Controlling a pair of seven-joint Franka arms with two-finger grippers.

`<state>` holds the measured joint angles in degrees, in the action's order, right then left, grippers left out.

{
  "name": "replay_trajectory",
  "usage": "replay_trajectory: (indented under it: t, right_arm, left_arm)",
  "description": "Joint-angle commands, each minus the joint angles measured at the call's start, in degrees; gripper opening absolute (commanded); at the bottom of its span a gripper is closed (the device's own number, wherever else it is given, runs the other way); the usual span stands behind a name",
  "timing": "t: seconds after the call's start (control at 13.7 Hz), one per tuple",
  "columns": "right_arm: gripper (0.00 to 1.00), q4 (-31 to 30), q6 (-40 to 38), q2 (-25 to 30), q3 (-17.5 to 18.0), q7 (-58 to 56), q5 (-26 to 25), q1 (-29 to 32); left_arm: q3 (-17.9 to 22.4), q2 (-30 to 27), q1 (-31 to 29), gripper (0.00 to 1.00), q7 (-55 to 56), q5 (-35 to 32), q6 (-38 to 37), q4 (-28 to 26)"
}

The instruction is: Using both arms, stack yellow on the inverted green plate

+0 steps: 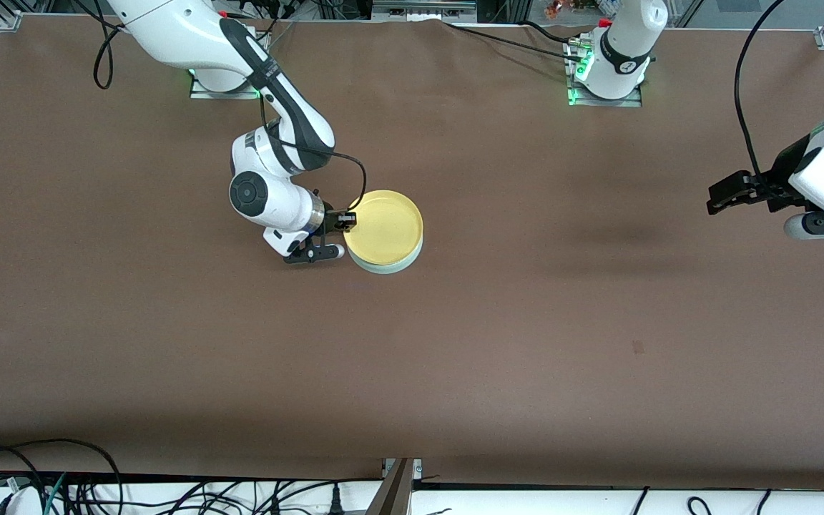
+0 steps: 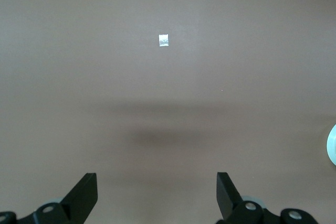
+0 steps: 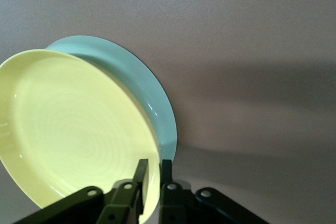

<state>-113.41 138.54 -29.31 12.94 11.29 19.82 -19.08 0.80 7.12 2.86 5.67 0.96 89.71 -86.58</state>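
On the green plate — yellow, right pincer pinching its rim

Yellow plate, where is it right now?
In the front view the yellow plate sits on the green plate, toward the right arm's end of the table, its rim pinched by the right gripper.

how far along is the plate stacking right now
Nearly done. The green plate lies rim-down on the table with the yellow plate over it. In hand: the right gripper pinches the yellow plate's rim. Left: let go and withdraw. The left gripper waits open above the table's left-arm end.
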Motion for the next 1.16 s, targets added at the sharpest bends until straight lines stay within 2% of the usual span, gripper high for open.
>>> replay_trajectory:
  t: [0.0,0.15,0.29,0.44,0.58,0.73,1.09]
  right_arm:
    - [1.0,0.82,0.33,-0.04,0.34,0.13,0.92,0.09]
    - [1.0,1.95,-0.55,1.26,-0.01,-0.83,0.74,0.62]
    - [1.0,4.06,-4.75,3.02,-2.29,-0.92,0.05,0.62]
    - [1.0,8.88,-12.81,3.73,-6.24,-1.88,-0.57,0.62]
    - [1.0,16.69,-22.92,3.47,-9.76,-2.5,-2.59,0.88]
    - [1.0,22.77,-29.27,2.77,-11.52,-2.68,-6.96,1.58]
    - [1.0,28.4,-32.7,3.29,-12.06,-3.2,-19.63,4.31]
  left_arm:
    - [-0.18,0.87,-0.05,1.0,0.05,-0.87,-0.5,1.76]
    - [-0.27,0.87,-0.05,1.0,0.05,-0.87,-0.5,1.85]
    - [-0.27,0.87,0.04,1.0,0.05,-0.87,-0.5,1.85]
    - [-0.27,0.87,0.04,1.0,0.05,-0.87,-0.5,1.85]
    - [-0.27,0.87,0.04,1.0,0.05,-0.79,-0.5,1.85]
    - [-0.36,0.87,0.22,1.0,0.05,-0.87,-0.5,1.85]
    - [-0.36,0.87,0.22,1.0,0.05,-0.87,-0.5,1.85]
